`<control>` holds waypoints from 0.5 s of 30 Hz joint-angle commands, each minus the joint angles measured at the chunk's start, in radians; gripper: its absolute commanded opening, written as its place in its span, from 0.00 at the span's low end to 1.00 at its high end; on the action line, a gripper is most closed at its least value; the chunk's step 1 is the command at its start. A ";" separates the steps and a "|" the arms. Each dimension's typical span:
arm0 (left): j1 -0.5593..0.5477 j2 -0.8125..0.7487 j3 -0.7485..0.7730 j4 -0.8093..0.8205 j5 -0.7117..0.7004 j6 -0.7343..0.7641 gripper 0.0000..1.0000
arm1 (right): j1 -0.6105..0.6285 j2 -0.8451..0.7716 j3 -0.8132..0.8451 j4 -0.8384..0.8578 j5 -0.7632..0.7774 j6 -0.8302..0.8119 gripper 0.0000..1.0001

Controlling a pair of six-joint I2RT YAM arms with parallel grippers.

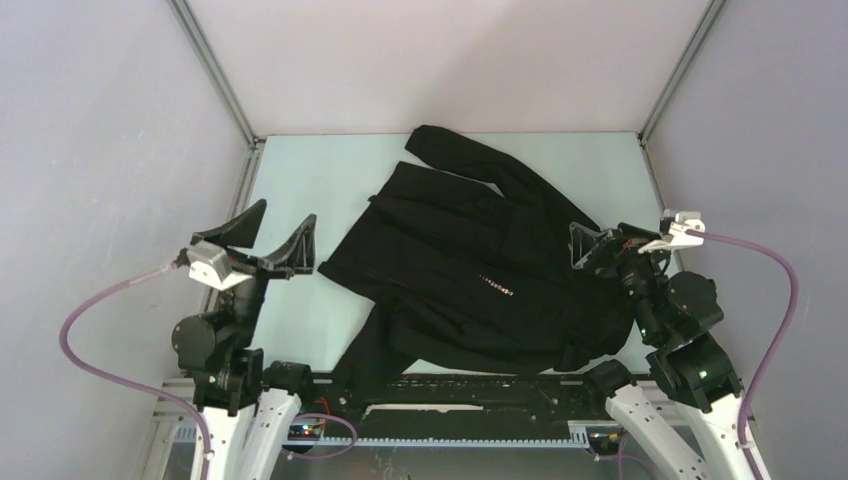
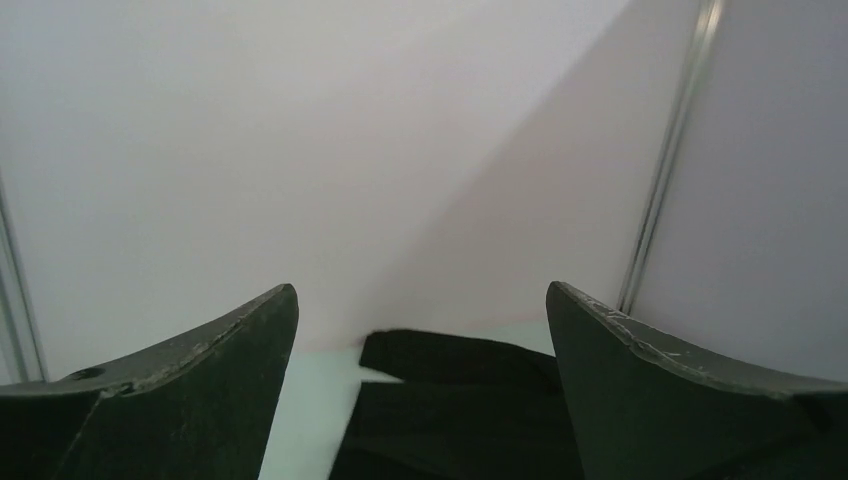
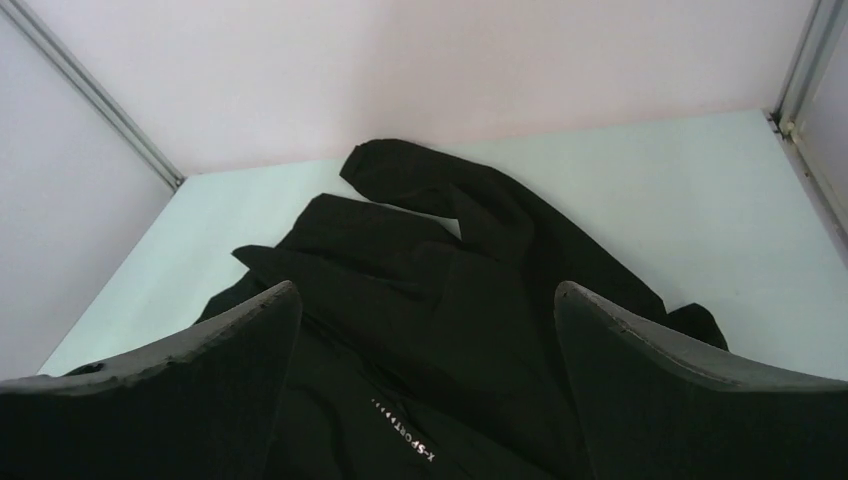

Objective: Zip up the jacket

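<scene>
Jacket (image 1: 470, 270) is plain black all over, no pattern, just one thin line of pale lettering (image 3: 405, 432), showing between the right gripper (image 3: 427, 288) fingers (image 3: 180, 390), which are dark charcoal. Left gripper (image 2: 423, 288) is the same charcoal, with edges scuffed lighter. Table (image 1: 320, 190) is pale mint. Wrist cables (image 1: 793, 290) are purple, walls (image 1: 100, 120) lilac-grey.
</scene>
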 commanded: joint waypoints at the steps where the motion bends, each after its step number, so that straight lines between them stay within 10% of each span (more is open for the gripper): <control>1: -0.004 0.063 0.090 -0.139 -0.215 -0.189 0.98 | 0.002 0.063 0.048 -0.011 0.054 0.035 1.00; 6: -0.001 0.149 0.202 -0.460 -0.433 -0.366 0.98 | 0.019 0.186 0.059 -0.025 0.042 0.078 1.00; 15: 0.011 0.217 0.065 -0.407 -0.342 -0.563 0.98 | 0.103 0.468 0.012 0.149 -0.086 0.235 1.00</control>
